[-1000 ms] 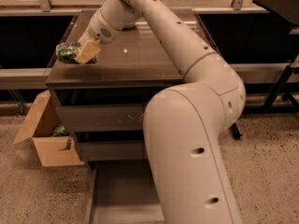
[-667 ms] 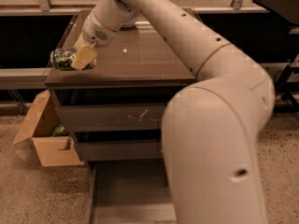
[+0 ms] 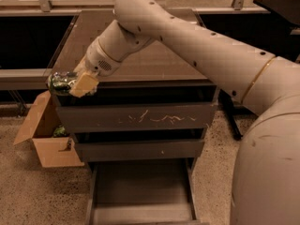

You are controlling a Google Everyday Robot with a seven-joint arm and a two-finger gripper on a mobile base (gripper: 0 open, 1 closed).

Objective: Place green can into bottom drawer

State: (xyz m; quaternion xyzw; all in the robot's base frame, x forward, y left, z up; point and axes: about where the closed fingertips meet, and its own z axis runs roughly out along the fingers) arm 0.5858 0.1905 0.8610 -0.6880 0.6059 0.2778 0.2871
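Holding the green can (image 3: 60, 81) tight, the end effector (image 3: 78, 84) has carried it forward to the front left corner of the surface (image 3: 154, 60), so next it must go down to the open bottom drawer (image 3: 140, 189) far below.

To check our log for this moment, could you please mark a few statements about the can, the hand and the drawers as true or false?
1. The hand grips the green can at the cabinet's front left corner. True.
2. The bottom drawer is closed. False: it is pulled open.
3. The green can lies in the bottom drawer. False: the hand holds it up at cabinet-top level.
4. A cardboard box stands on the floor left of the cabinet. True.
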